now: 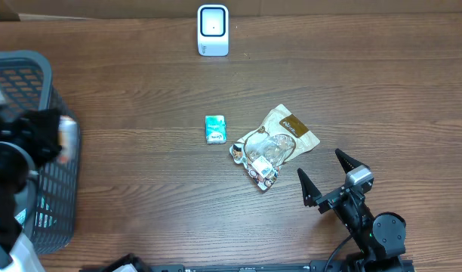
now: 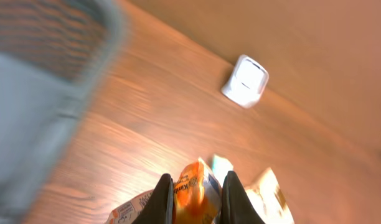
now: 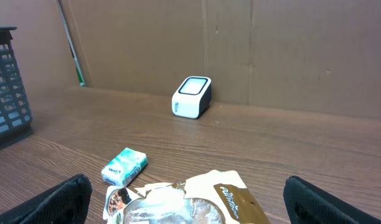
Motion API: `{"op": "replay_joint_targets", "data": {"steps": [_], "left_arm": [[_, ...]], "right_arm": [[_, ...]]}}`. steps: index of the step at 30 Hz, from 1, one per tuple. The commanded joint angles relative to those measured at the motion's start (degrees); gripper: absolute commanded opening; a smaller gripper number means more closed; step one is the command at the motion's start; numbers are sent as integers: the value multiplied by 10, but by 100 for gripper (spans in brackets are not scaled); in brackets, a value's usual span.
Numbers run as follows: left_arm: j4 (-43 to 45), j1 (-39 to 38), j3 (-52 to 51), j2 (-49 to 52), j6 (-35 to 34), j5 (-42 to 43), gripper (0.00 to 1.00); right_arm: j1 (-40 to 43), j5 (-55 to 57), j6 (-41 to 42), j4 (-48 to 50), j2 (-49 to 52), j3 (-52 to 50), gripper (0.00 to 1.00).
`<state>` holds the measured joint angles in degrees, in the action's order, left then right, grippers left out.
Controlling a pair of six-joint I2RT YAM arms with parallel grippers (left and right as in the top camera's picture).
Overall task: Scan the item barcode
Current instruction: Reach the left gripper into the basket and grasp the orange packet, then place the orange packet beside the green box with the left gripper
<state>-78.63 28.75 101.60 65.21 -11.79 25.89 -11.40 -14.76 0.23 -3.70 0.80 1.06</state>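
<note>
The orange packet (image 2: pixel 193 198) is sitting pinched in the closed left claw (image 2: pixel 198 182), near the basket (image 1: pixel 23 75); the scanner (image 2: pixel 245 81) is lying ahead and rightward across the bench (image 1: pixel 140 91); the right claw (image 1: pixel 319 163) is gaping wide, empty, well apart from the packet.

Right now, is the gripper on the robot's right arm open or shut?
Open: the right gripper has its two fingers spread wide apart, holding nothing.

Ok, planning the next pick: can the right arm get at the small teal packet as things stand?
Probably yes. The right gripper is open and empty, and the teal packet lies by itself. The snack bag lies between them but looks flat enough to pass over.
</note>
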Motion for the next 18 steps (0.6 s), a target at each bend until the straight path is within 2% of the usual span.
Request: {"op": "replay_joint_targets", "data": {"steps": [1,5,11,15,18], "left_arm": [[-2,-91,-31,7,9,-47,4],[47,-186,-125,30,-25,-53,4],[207,-304,-285,90,-95,-53,4],[308,-356,-348,158,-141,-54,4],[343,-368,-359,210,-173,-52,4]], "right_arm": [[-2,1,2,3,-6,-6,100],[-2,1,2,3,-6,-6,100],[-2,1,2,3,-6,-6,100],[-2,1,2,3,-6,-6,100],[-2,1,2,3,-6,-6,100]]}}
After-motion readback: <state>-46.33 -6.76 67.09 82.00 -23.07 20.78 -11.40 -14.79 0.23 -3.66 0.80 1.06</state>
